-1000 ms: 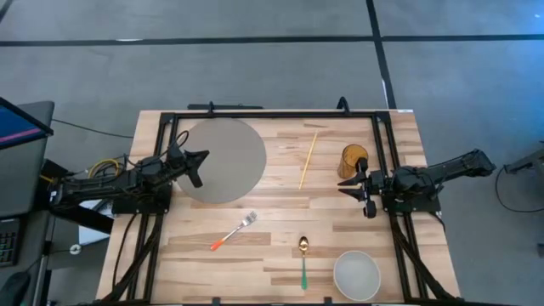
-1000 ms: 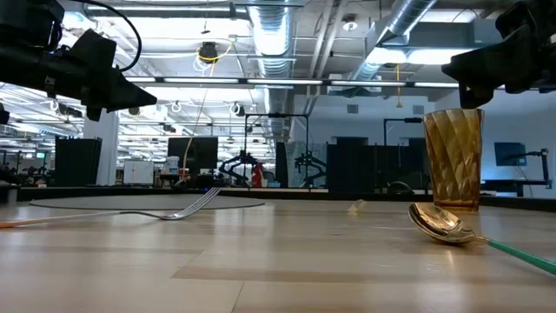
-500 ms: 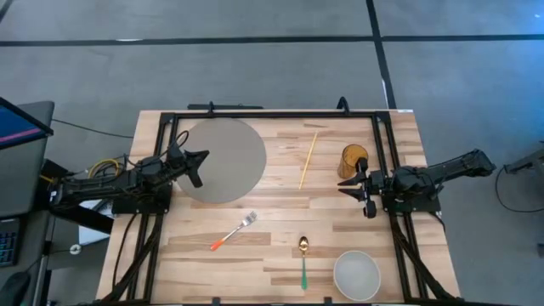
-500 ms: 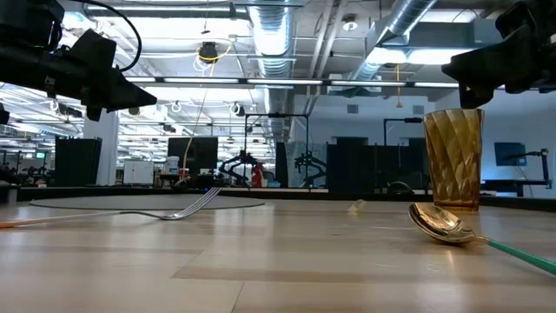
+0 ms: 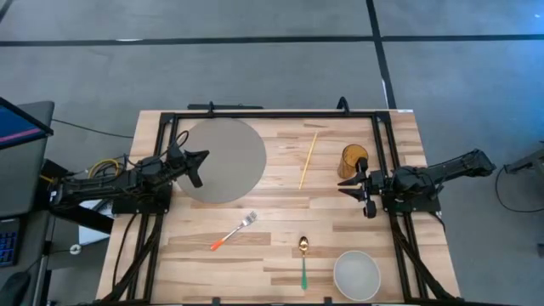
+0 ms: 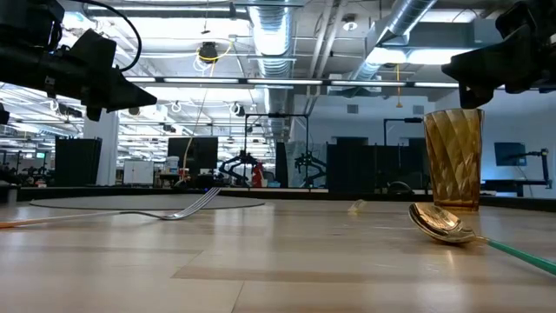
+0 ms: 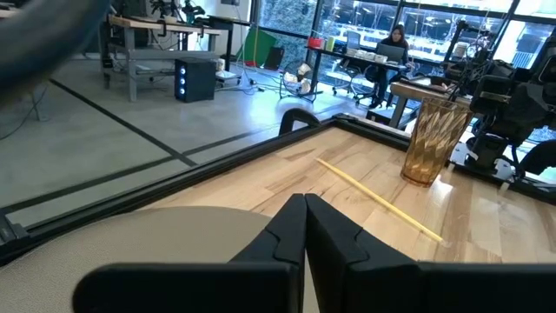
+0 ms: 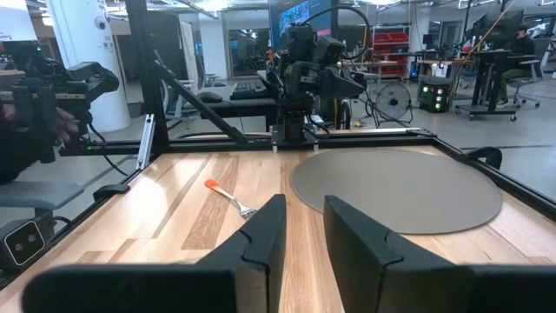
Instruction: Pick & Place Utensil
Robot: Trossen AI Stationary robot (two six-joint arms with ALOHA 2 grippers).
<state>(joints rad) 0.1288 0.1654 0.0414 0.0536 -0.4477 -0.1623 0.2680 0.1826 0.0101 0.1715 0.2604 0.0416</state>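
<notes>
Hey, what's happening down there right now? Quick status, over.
Left claw shut over mat. Right claw open beside cup. Fork, spoon untouched. Nothing blocking.

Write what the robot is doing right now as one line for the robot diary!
stage: not started | left gripper: shut, over grey mat | right gripper: open, beside amber cup | fork, spoon, chopstick, bowl: untouched on table

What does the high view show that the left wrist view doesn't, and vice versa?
Only the high view: the fork, the spoon, the bowl and the right gripper, fingers slightly apart. Only the left wrist view: the left gripper fingers shut, and a seated person in the room. Both: the amber cup, the chopstick and the round mat.
</notes>
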